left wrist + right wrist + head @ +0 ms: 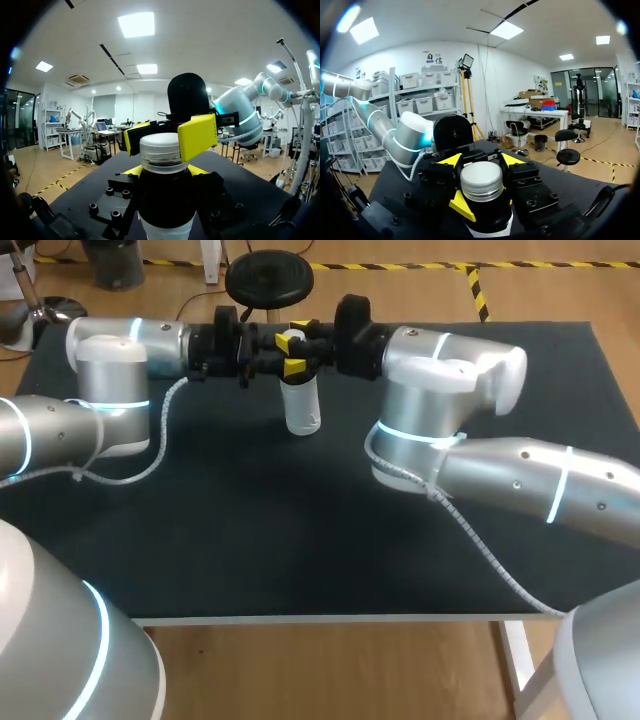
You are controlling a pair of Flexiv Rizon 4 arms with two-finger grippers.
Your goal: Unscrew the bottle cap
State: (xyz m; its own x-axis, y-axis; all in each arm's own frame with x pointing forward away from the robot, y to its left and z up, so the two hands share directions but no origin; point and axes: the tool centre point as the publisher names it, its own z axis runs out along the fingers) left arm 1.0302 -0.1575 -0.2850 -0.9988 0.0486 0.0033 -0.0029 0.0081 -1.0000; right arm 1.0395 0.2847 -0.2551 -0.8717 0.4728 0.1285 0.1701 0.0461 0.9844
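L gripper (165, 171) clamps upright bottle (301, 405) just under its silver cap (161, 152), while R gripper (166, 138) pinches cap from opp. side.

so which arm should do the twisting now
Right, probably: the right gripper has its jaws closed on the cap from both sides, while the left gripper clamps the bottle below it, steadying it.

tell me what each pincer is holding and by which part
The right pincer is shut on the bottle cap, gripping its two sides. The left pincer is shut on the bottle at its neck, just under the cap.
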